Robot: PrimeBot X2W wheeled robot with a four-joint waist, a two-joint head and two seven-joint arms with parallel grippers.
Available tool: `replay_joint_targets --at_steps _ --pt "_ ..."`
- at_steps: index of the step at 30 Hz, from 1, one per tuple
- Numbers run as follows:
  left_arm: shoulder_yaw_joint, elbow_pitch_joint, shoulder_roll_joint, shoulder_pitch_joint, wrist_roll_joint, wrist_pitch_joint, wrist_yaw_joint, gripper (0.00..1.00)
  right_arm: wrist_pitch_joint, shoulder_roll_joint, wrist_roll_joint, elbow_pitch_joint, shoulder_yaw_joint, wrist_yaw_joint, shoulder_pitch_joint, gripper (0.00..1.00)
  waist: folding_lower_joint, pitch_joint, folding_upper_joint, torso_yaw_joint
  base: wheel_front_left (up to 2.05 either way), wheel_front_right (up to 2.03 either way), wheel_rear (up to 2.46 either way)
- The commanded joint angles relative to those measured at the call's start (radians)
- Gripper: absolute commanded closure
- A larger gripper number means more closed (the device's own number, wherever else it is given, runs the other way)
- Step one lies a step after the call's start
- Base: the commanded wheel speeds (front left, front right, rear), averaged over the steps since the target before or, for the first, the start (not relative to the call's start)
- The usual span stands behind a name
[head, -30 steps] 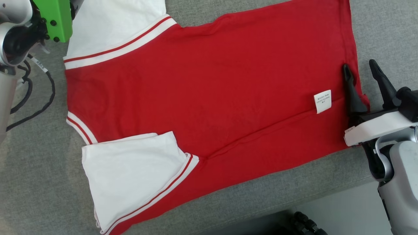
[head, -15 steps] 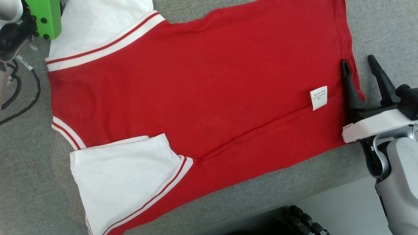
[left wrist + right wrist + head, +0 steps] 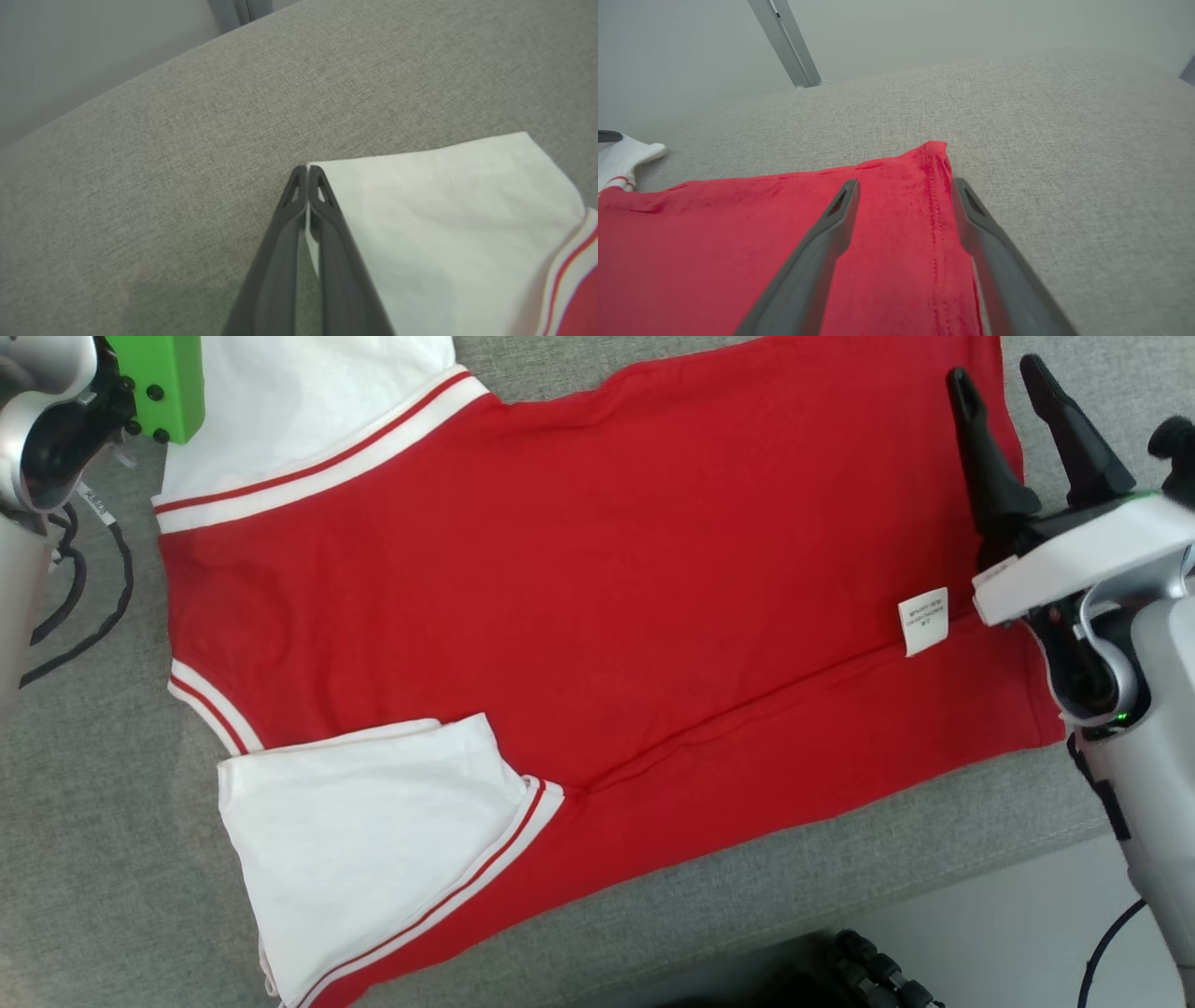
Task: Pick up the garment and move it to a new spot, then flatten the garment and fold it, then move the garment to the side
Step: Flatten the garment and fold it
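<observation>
Two grippers stand at the far corners of a shirt, placed for a lengthwise fold. The shirt (image 3: 597,597), red with white sleeves, lies on a grey cushion (image 3: 112,859) with its near side already folded in over the body. Its length runs along the cushion's front edge, with the neck end toward the left edge and the hem toward the right. A small white label (image 3: 922,621) faces up near the hem.

- **Left gripper** (image 3: 307,173): the fingers are pressed together at the outer corner of the far sleeve (image 3: 444,224). One finger overlaps the cloth and a sliver of white shows between them, so the corner is judged pinched rather than merely touched.
- **Right gripper** (image 3: 994,371): the fingers are spread apart and hold nothing. They straddle the stitched hem (image 3: 936,210) just short of its far corner, one finger over red cloth and the other over bare cushion. Whether the tips touch the cloth cannot be told.
- **Near sleeve** (image 3: 373,831): it is folded inward, back over the shirt toward the neck.

Holding the far edge at both ends would let it rise as one straight line and travel toward the front edge without the middle sagging, which is the likely reason for this spacing. Flattening looks complete and folding is under way. The right fingers have yet to close on the hem, and a lift from the sleeve alone would likely drag the shirt askew
</observation>
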Motion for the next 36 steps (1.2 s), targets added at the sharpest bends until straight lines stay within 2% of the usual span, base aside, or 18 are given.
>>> replay_joint_targets --at_steps 1,9,19,30,33,34,36 --pt "-0.003 -0.003 -0.001 -0.018 -0.006 -0.010 -0.005 1.00 0.030 -0.020 0.036 0.008 0.012 -0.002 -0.036 0.00 -0.0001 -0.004 0.0000 0.015 0.00 0.00 0.00" --pt "-0.028 -0.037 -0.015 -0.009 -0.020 -0.019 -0.015 1.00 0.163 -0.087 0.130 0.081 0.024 -0.002 -0.131 0.00 -0.0001 -0.012 0.0000 0.052 0.00 0.00 0.00" --pt "-0.037 -0.062 -0.005 0.003 -0.030 -0.016 -0.018 1.00 0.306 -0.083 0.249 0.097 0.012 -0.002 -0.169 0.00 -0.0001 -0.013 0.0000 0.062 0.00 0.00 0.00" --pt "-0.041 -0.077 0.002 0.001 -0.034 -0.009 -0.008 1.00 0.395 -0.074 0.262 0.144 -0.017 -0.002 -0.220 0.00 -0.0001 -0.002 0.0000 0.074 0.00 0.00 0.00" --pt "-0.043 -0.078 -0.003 -0.001 -0.037 -0.013 -0.007 1.00 0.398 -0.065 0.273 0.153 -0.034 -0.002 -0.230 0.78 -0.0001 -0.001 0.0000 0.080 0.00 0.00 0.00" --pt "-0.042 -0.075 -0.004 0.000 -0.039 -0.014 -0.004 1.00 0.393 -0.063 0.276 0.156 -0.043 -0.002 -0.233 0.98 -0.0001 -0.001 0.0000 0.082 0.00 0.00 0.00" --pt "-0.045 -0.063 0.000 0.011 -0.039 -0.018 -0.007 1.00 0.390 -0.059 0.271 0.164 -0.047 -0.002 -0.233 1.00 -0.0001 -0.008 0.0000 0.085 0.00 0.00 0.00"
